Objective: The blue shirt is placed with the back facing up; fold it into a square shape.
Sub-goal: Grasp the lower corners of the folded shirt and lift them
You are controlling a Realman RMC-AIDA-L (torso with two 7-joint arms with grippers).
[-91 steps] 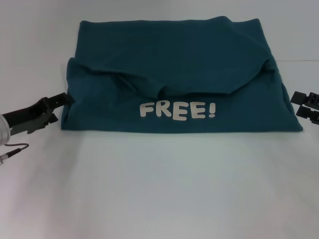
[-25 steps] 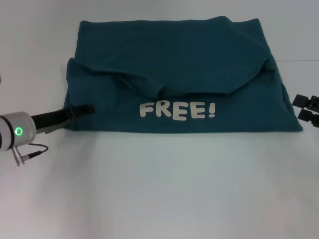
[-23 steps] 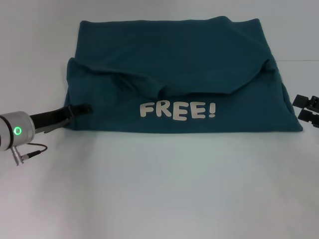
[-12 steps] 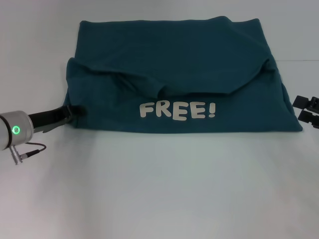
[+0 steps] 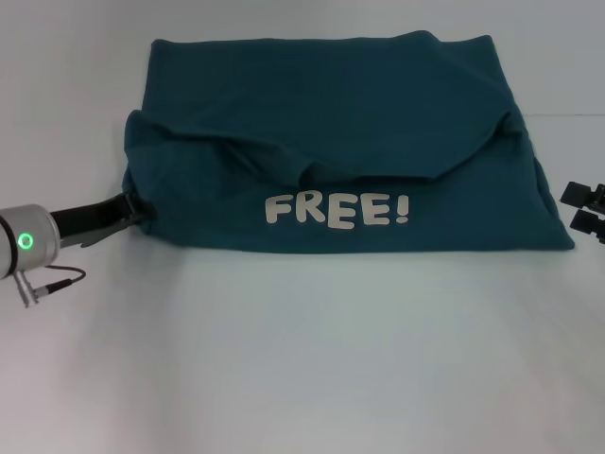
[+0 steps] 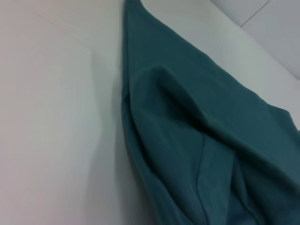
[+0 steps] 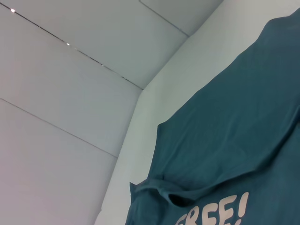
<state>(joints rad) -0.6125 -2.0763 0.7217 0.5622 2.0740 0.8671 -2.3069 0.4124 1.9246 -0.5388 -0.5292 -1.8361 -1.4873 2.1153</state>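
Both grippers flanking blue shirt (image 5: 331, 142)

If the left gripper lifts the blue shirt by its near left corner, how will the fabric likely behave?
The blue shirt already lies in soft wrinkles and overlapping layers, so it will probably droop and drag rather than hold shape. The folded layers may slide apart. The left gripper is at that corner; the right gripper waits beside the opposite edge.

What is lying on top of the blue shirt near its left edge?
A folded-over flap of the blue shirt itself lies there above the white FREE! lettering. The left gripper tip meets the edge; its fingers are hidden by fabric.
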